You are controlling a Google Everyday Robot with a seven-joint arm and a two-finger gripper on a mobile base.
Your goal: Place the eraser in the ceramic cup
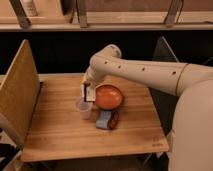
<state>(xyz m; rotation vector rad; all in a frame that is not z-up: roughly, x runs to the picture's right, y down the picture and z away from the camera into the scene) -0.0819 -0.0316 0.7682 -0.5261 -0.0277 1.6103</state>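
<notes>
Eraser poised at the cup's edge!
Over the wooden table (60, 131) the arm (145, 75) stretches past the orange bowl (109, 97). The gripper (87, 89) is clamped on the eraser (90, 95), long side upright, just above the cup (82, 109), over its bowl-side rim. The drop looks like straight down, nudged away from the bowl.

Wooden table (60, 132), plank top, under warm dim light. A tan board (17, 95) stands upright along the table's left edge and a dark panel (163, 52) at its right rear. Behind the table, a dark recess (60, 52) lies under a pale ledge (125, 25) carrying metal uprights (20, 12).
</notes>
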